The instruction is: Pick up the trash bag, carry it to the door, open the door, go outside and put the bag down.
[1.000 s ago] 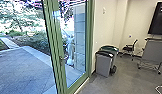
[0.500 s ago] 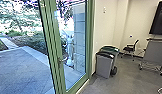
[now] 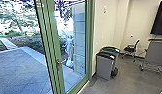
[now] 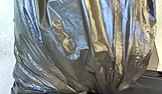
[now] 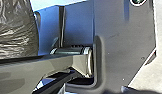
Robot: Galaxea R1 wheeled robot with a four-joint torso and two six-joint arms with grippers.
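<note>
Trash bag (image 4: 97, 37) bunched in folds close before my left wrist, my jaws' state beyond my telling, green door edge (image 3: 52, 45) ahead, paving (image 3: 19, 70) outside, floor (image 3: 129, 77) stretching beside bins (image 3: 104, 67)

Head view shifted, door (image 3: 52, 45) seemingly nearer

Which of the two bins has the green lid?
The back bin, partly hidden behind the other one. Its lid is dark green, while the front bin has a black lid.
</note>
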